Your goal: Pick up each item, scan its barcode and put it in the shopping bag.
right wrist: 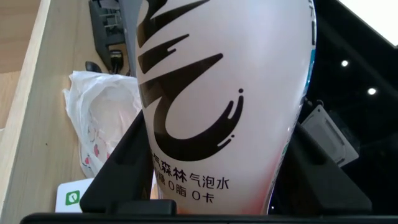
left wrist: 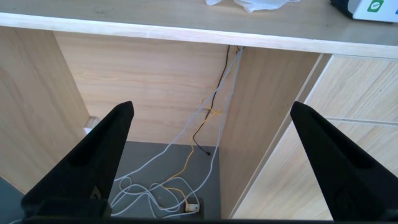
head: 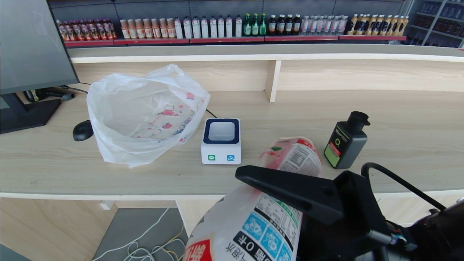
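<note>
Right gripper (right wrist: pixel 217 186) clamps the broad middle of a large plastic drink bottle in a white and pink label (head: pixel 286 159), tilted above the pale wooden counter's (head: pixel 398 119) near edge; likely heavy, smooth and slippery, so best held mid-body.

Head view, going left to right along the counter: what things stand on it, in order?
monitor → mouse → shopping bag → scanner → pump bottle
</note>
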